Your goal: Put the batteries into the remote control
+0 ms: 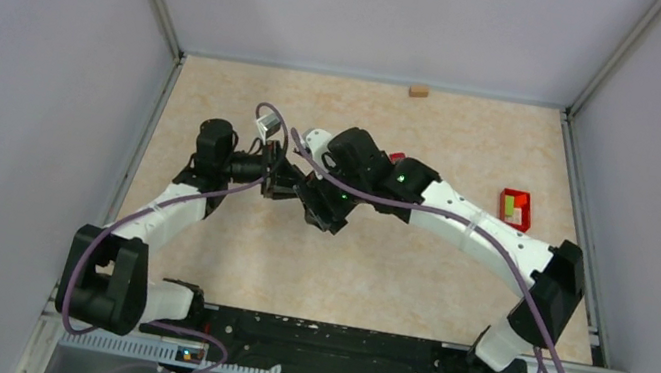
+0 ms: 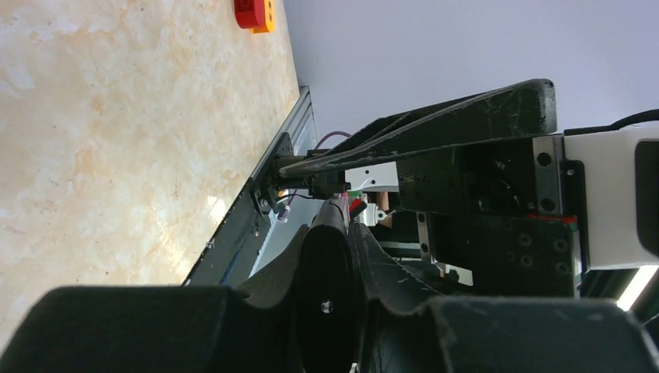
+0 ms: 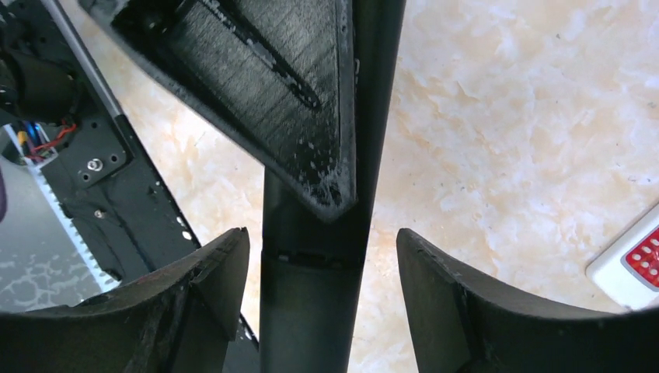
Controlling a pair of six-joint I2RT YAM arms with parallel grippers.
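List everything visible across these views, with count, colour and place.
small tan block: one, tan, far edge of the table.
shallow red tray: one, red with yellow-green contents, right side of the table.
flat white object: one, white with a red patch, on the table; unidentifiable.
slim black bar: one, black, between the right gripper's fingers.
marbled table: one, beige.
left arm, right arm: two, white and black, meeting mid-table.
left gripper: one, black, shut.
right gripper: one, black, open.
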